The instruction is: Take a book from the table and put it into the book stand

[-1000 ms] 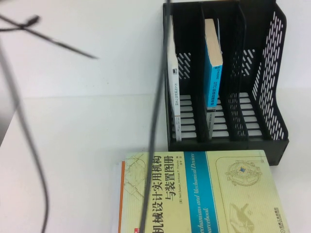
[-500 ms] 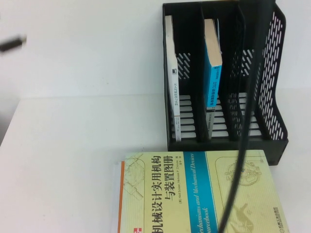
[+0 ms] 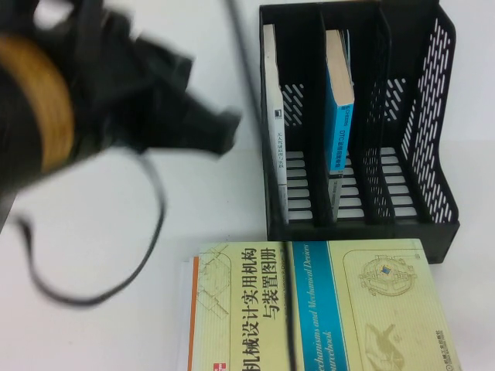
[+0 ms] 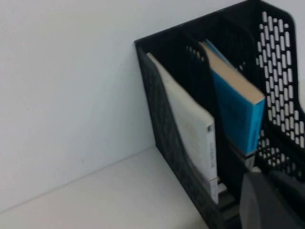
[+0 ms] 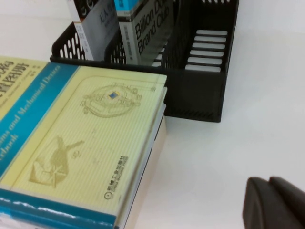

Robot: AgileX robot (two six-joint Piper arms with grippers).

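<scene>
High view: the left arm fills the upper left of the frame as a dark blur, and its left gripper (image 3: 220, 131) juts toward the middle of the picture, fingers together and holding nothing, just left of the book stand (image 3: 437, 116). The book stand sits in the upper right on the white table (image 3: 100, 255). The blue book (image 3: 339, 108) stands upright in its middle compartment, spine toward the camera, blue above and grey at the foot. A thin white book (image 3: 276, 131) stands in the left compartment against the outer wall. A large pale yellow book (image 3: 325, 309) with a teal stripe lies flat at the bottom of the frame, just in front of the stand. A loose black cable (image 3: 93, 286) loops over the table at lower left. In the right wrist view, the right gripper (image 5: 276, 205) shows at the lower right corner over bare table, and I cannot tell whether it is apart or together.
</scene>
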